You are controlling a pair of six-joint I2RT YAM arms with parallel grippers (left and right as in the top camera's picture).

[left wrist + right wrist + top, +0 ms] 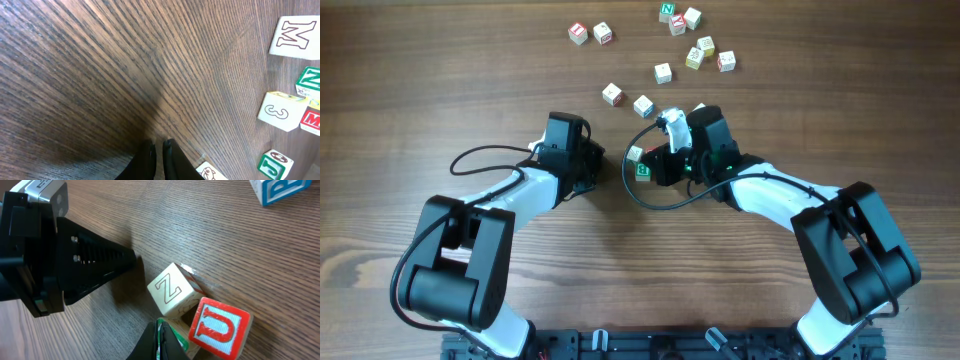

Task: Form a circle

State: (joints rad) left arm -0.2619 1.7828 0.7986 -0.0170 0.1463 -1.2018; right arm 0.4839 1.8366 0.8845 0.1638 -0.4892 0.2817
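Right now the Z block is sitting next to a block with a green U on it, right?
No, the U is red, not green. The right wrist view shows the Z block sitting next to the block with a red U on it.

Pale letter cubes (663,72) lie scattered apart, though a Z cube (172,291) touches a red U cube (218,327).

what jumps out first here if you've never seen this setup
The left claw and right claw, both shut, meet almost nose to nose at the centre. Right beside them sit a Z cube and a red U cube, while more letter cubes lie scattered along the far side.
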